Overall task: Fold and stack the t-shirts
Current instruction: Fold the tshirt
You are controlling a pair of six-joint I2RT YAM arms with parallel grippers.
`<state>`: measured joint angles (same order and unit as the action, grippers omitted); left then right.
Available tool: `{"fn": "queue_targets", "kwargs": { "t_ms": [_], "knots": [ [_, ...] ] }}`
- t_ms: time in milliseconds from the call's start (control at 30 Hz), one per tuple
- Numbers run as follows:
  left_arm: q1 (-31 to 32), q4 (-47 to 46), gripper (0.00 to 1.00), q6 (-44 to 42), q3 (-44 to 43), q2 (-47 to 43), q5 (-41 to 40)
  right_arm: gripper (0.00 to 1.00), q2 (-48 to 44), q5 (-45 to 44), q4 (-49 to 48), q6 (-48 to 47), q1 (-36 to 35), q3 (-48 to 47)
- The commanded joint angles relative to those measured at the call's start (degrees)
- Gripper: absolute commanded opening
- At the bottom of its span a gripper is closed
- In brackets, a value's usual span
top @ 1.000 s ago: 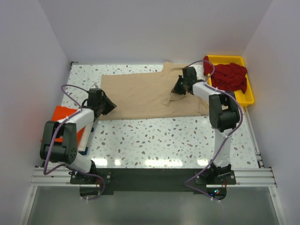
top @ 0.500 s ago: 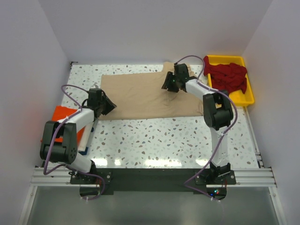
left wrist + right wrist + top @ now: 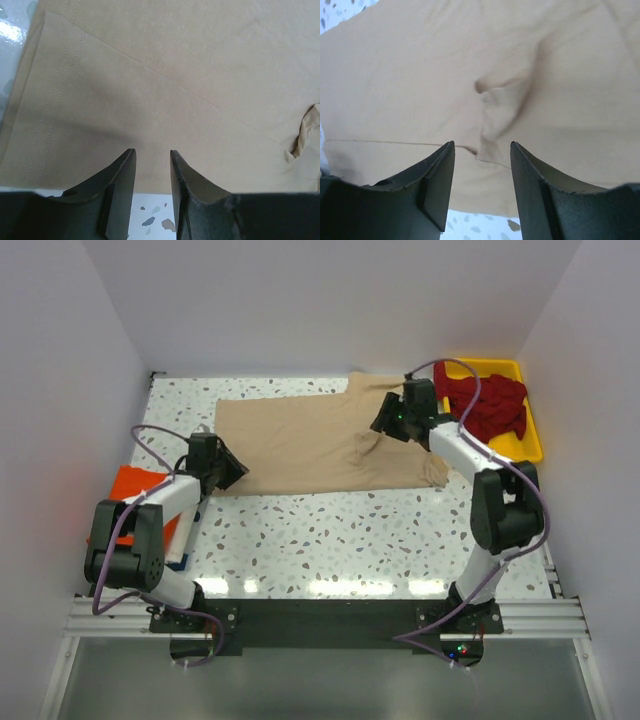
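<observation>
A beige t-shirt (image 3: 300, 440) lies spread flat across the far half of the table, its right part folded over with a small pucker (image 3: 492, 95). My left gripper (image 3: 230, 468) sits at the shirt's near left corner, jaws a little apart and nothing between them (image 3: 152, 152); the hem (image 3: 60, 100) stretches out beyond them. My right gripper (image 3: 385, 420) hovers over the shirt's right part, open and empty (image 3: 482, 145). Dark red t-shirts (image 3: 490, 400) are heaped in the tray. An orange t-shirt (image 3: 130, 485) lies at the left edge, partly under my left arm.
A yellow plastic tray (image 3: 530, 448) stands at the back right corner, right of my right arm. White walls close in the table on the left, back and right. Speckled tabletop (image 3: 340, 530) shows between the shirt and the arm bases.
My right gripper has opened and let go of the beige cloth, swinging left and then back right over the shirt. My left arm has hardly moved.
</observation>
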<state>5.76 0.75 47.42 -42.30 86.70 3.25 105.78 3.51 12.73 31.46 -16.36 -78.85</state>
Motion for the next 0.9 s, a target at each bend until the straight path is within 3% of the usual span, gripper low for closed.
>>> {"fn": "queue_targets", "kwargs": {
  "t_ms": [0,167,367,567,867],
  "knots": [
    [0.04,-4.44,0.39,0.74,1.08,-1.36,0.44,0.51,-5.84,-3.07,1.15,1.93,6.14,7.45],
    [-0.05,-9.80,0.38,2.41,3.10,-0.04,1.24,0.48,-14.36,-3.33,2.64,0.45,12.31,17.92],
    [-0.05,-11.30,0.36,3.03,5.04,1.11,-1.65,0.48,-19.20,-7.81,5.81,-1.14,16.18,23.20],
    [-0.05,-12.18,0.35,3.91,7.76,1.63,-7.11,0.51,-19.03,-10.80,6.43,-0.70,16.27,25.14],
    [-0.13,-11.83,0.35,3.47,8.73,2.95,-7.82,0.49,-13.32,-12.82,5.55,0.44,16.18,25.24]
  ]
}}
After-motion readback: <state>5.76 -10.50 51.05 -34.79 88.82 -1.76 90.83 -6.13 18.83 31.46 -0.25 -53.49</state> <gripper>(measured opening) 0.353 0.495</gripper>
